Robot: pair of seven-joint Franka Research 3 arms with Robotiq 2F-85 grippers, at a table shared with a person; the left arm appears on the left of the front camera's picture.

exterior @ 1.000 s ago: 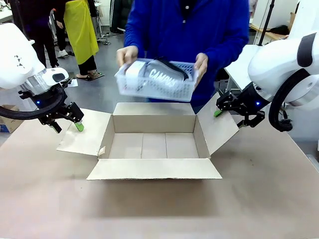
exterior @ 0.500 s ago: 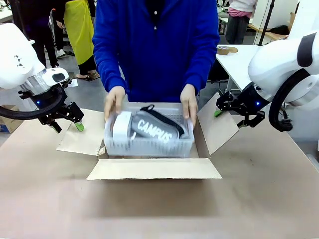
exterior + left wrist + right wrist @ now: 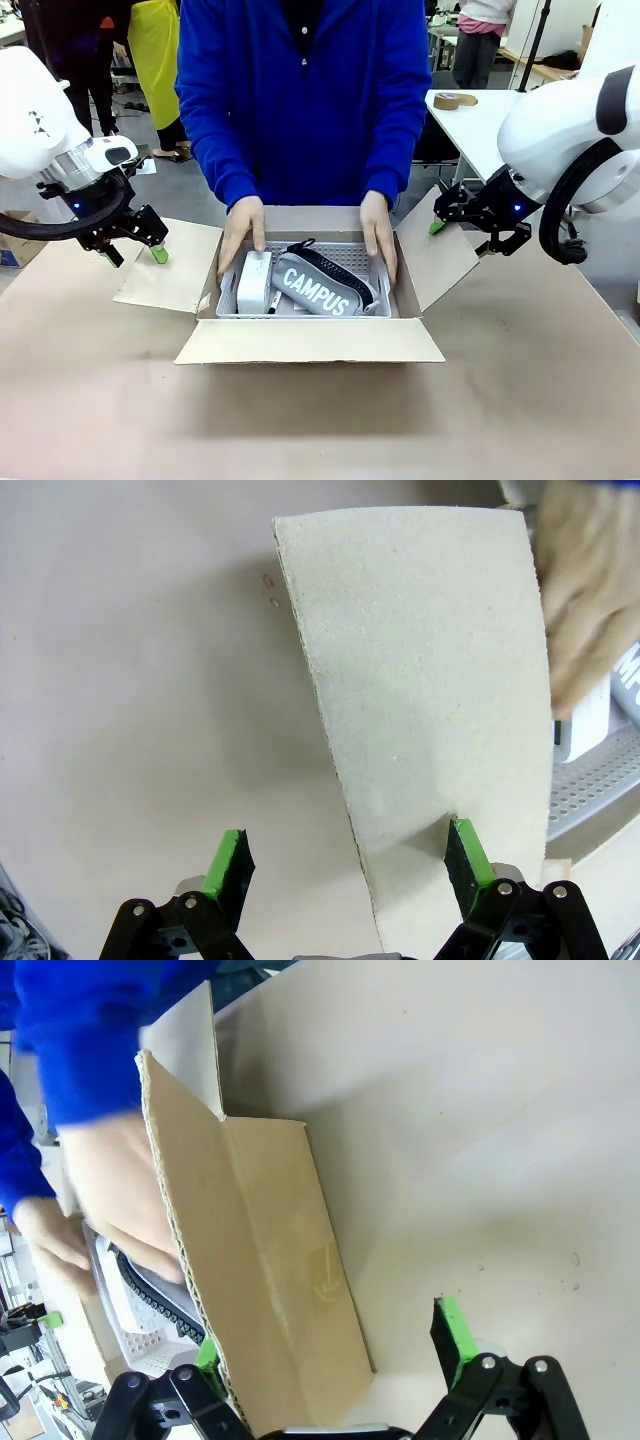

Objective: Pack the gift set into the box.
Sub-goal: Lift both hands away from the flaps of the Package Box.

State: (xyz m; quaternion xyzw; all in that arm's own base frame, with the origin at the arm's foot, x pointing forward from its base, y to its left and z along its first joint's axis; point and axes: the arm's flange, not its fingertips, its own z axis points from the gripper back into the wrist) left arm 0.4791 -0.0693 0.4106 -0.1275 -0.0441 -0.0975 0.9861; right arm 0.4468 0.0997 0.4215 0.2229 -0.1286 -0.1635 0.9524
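Cardboard box (image 3: 310, 340) is open, with the grey tray (image 3: 345, 254) set down inside; pouch (image 3: 320, 285) and white item (image 3: 254, 282) are carried in it, and its 9 and 3 o'clock ends are held by the person's hands (image 3: 243, 228). Packing is judged nearly done; release and flap closing are left. Jaws of the left gripper (image 3: 135, 250) are spread wide over the 9 o'clock flap (image 3: 430, 680), nothing pinched; the right gripper (image 3: 465, 232) likewise at the 3 o'clock flap (image 3: 270, 1260). Contact cannot be told.

Plain brown cardboard box (image 3: 310, 340); pale beige tabletop (image 3: 300, 430). Light-grey tray (image 3: 352, 254) patterned with rows of small holes. Grey pouch (image 3: 318, 287) lettered "CAMPUS" in white, black zipper (image 3: 338, 266). White rectangular item (image 3: 254, 282). Person's sleeve (image 3: 215, 120) bright blue. Left end effector (image 3: 135, 252) and right end effector (image 3: 465, 235): black, green pads.
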